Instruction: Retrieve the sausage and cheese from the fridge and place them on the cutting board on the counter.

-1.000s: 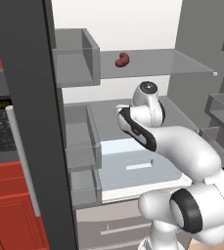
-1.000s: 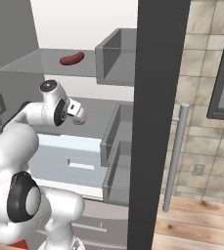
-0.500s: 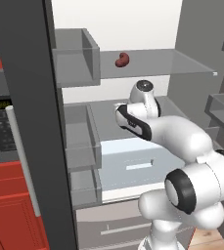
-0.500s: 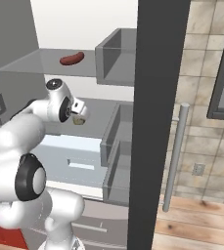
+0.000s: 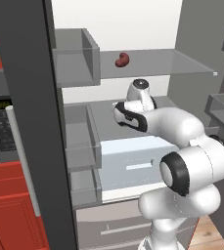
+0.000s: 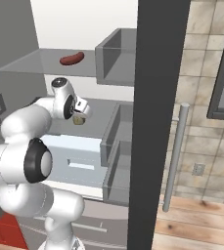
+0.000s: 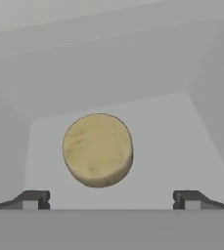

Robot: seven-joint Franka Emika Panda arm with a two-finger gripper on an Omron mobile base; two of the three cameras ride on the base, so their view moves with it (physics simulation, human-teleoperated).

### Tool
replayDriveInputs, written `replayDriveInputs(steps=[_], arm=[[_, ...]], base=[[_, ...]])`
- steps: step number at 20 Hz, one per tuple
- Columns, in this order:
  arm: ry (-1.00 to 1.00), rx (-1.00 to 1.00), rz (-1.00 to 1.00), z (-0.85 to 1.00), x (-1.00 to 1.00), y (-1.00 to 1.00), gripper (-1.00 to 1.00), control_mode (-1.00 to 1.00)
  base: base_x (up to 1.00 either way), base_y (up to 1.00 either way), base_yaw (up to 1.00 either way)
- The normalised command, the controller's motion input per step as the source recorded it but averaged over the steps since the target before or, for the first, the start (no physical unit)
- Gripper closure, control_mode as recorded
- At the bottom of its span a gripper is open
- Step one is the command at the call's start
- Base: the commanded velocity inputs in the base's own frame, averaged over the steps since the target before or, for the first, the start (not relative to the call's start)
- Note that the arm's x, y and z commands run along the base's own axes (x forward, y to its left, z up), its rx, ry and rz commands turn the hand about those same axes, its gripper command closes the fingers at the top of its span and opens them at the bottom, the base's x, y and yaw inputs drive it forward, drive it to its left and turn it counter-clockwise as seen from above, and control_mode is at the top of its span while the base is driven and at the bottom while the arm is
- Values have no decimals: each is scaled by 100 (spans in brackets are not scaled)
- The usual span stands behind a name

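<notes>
Right at the bottom of the hand view, the gripper (image 7: 111, 199) has its two fingertips spread wide apart, nothing between them. Just past them, roughly centred between the tips but a touch toward the left one, sits the cheese (image 7: 98, 150), a round tan puck lying on the grey fridge shelf (image 7: 182, 141). Being round it has no real long axis; its flat face is tilted up toward the camera, and the rim shows along the lower edge. It isn't touching either fingertip, it's just ahead of them. From the right base view you can see the same cheese (image 6: 78, 119) peeking out right below the hand, on the middle shelf inside the open fridge (image 6: 155, 97). The arm (image 5: 172, 127) reaches in over a pale drawer (image 5: 133, 163). Further back and one shelf up, the sausage (image 6: 72, 58) lies on the glass shelf (image 6: 30, 66), long axis running roughly left to right in the right base view, slightly curved. In the left base view the sausage (image 5: 122, 59) looks foreshortened, more end-on. It's well apart from the gripper, up above the hand.
</notes>
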Motion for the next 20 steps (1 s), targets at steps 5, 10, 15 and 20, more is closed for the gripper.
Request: replayDriveInputs(steps=[5,10,15,20], arm=[[0,0,0,-23,26,2,-100,-100],[4,0,0,-17,14,8,-100,-100],[2,0,0,-19,10,3,-100,-100],[0,0,0,-10,16,0,-100,-100]], base=[[0,0,0],[0,0,0],[0,0,0],[0,0,0]])
